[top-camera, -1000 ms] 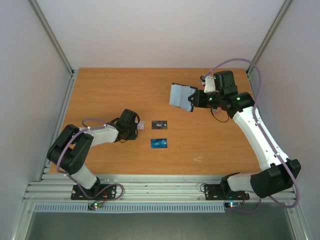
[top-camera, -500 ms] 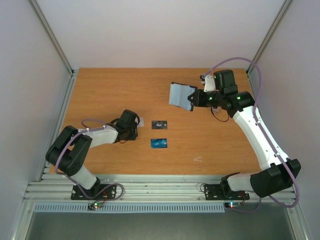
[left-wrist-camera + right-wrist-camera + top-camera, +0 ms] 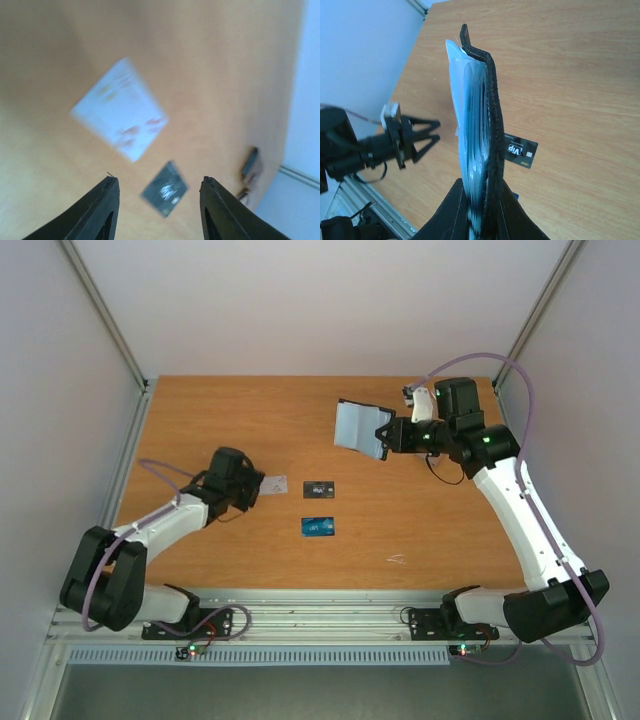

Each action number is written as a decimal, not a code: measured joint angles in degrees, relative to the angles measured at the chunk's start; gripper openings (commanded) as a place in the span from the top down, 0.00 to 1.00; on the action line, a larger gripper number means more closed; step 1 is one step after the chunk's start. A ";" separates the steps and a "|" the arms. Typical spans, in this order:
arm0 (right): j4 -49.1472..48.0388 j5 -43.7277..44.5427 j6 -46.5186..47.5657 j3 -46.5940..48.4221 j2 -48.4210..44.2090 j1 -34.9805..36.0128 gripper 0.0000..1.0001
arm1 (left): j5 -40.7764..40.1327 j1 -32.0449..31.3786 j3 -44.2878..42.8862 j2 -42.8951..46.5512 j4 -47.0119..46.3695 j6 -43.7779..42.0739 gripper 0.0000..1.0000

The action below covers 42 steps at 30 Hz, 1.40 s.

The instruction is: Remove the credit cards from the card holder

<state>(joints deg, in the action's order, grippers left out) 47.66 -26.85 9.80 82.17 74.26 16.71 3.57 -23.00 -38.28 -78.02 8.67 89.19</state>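
My right gripper is shut on the card holder, a black wallet with light blue lining, held open above the table; it shows edge-on in the right wrist view. A pale grey card lies flat just in front of my left gripper, which is open and empty. A black card lies to its right and a blue card nearer the front. The left wrist view shows the pale card and the black card beyond my open fingers. The black card also shows in the right wrist view.
The wooden table is bounded by white walls and metal rails. A small light scrap lies at the front right.
My left gripper has opened wider and risen above the table, close to the pale grey card. The right gripper has tilted the card holder slightly.
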 measured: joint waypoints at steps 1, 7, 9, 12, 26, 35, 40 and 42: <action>-0.02 -0.28 0.31 0.13 -0.04 0.00 0.99 | 0.70 1.14 -0.83 0.15 -1.22 -4.07 0.53; 0.22 -1.40 2.49 0.17 -1.09 0.00 0.99 | 4.22 4.33 -12.39 -7.61 -4.39 -36.44 0.54; 0.74 -1.44 3.61 0.17 -1.62 0.00 0.99 | 5.81 4.22 -15.02 -11.04 -4.48 -43.93 0.54; 1.62 -1.42 5.35 0.24 -2.01 0.00 0.99 | 6.47 3.58 -17.77 -16.04 -4.09 -51.71 0.55; 5.49 -1.36 12.22 3.21 0.81 -0.02 0.99 | 2.91 -1.36 -25.00 -29.68 -3.37 -66.53 0.61; 6.62 -1.27 13.31 3.26 0.68 -0.02 0.99 | 0.07 -3.28 -22.01 -30.91 -5.40 -64.19 0.61; 7.48 -1.05 13.35 3.23 -0.57 0.00 0.99 | -0.61 -3.28 -21.53 -30.93 -6.43 -64.17 0.61; 7.78 -1.05 13.38 3.23 -1.22 -0.02 0.99 | -0.98 -3.32 -21.20 -30.86 -7.10 -64.13 0.61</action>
<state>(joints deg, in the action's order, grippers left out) 55.44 -27.90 23.18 85.41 73.03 16.69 2.59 -26.33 -59.48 -108.88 1.56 25.06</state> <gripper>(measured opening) 0.092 0.390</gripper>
